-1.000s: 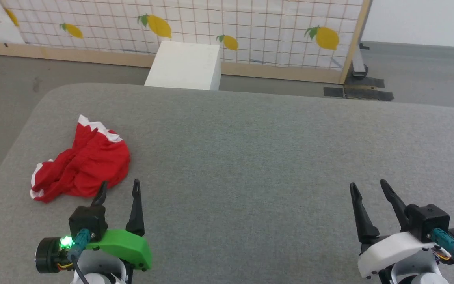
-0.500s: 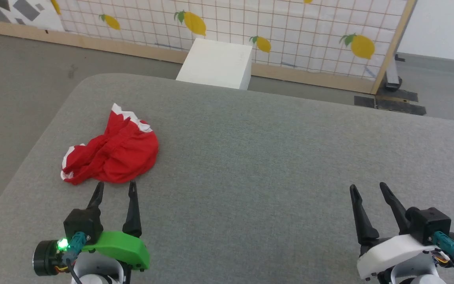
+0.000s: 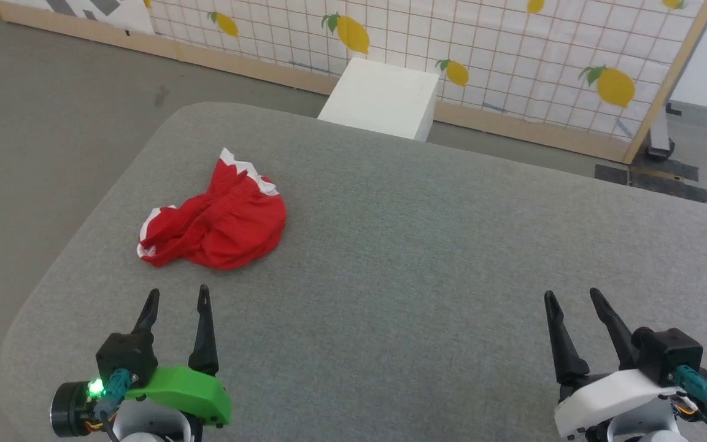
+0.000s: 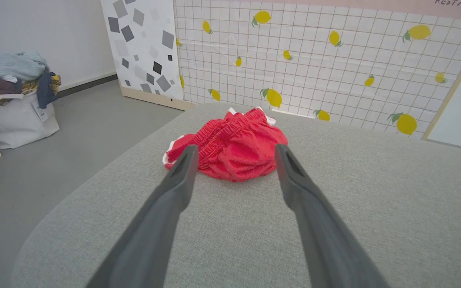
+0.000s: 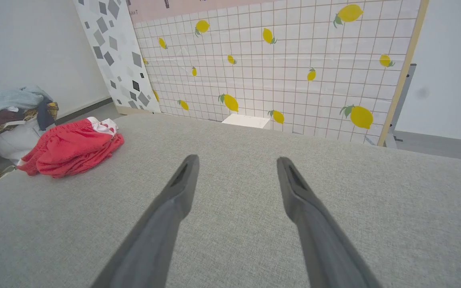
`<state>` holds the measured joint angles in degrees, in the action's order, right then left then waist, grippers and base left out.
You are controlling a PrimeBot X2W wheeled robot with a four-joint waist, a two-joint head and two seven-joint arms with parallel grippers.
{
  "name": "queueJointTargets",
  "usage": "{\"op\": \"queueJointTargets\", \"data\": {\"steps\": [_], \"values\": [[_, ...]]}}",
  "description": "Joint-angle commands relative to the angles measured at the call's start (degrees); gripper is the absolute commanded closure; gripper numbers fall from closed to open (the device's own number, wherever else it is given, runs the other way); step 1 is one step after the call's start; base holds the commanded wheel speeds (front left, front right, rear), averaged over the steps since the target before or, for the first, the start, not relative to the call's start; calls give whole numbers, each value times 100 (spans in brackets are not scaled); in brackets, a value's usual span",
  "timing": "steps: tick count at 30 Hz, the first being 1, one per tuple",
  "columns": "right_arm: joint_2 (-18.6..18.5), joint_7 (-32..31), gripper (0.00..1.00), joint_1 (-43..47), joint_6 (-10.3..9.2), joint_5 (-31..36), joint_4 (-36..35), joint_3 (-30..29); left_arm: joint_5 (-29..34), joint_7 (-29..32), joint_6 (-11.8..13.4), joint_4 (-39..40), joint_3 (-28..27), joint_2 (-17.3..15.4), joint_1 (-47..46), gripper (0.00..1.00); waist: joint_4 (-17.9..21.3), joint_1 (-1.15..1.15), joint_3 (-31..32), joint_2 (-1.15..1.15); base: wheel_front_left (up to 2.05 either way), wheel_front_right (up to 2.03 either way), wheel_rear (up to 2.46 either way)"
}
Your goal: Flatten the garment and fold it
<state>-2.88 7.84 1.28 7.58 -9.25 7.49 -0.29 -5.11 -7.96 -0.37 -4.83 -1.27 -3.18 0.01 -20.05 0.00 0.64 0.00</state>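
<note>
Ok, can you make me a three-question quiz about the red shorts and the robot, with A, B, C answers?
1. Where do the red shorts lie on the grey pad?
A) toward its left side
B) dead centre
C) toward its right side

2. What colour is the shorts' trim?
A) blue
B) white
C) yellow

3. How are the shorts now?
A) folded neatly
B) gripped in the left jaws
C) crumpled in a heap, untouched

Answers:
1 A: in the head view they sit just ahead of the left jaws, far from the right jaws.
2 B: white edges show along the hems.
3 C: the fabric is bunched up, and both pairs of jaws stand open, apart from it.
</note>
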Motion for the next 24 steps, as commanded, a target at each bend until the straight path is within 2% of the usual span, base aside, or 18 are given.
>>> {"op": "queueJointTargets", "data": {"steps": [1, 24], "values": [[0, 70, 0, 65, -5, -82, 40, 12, -41, -61, 53, -20, -28, 17, 76, 0, -81, 0, 17, 0, 0, 0, 0], [1, 343, 0, 94, -7, -124, 191, 35, -72, -333, 85, -82, -86, 7, 171, 0, -603, 0, 92, 0, 0, 0, 0]]}}
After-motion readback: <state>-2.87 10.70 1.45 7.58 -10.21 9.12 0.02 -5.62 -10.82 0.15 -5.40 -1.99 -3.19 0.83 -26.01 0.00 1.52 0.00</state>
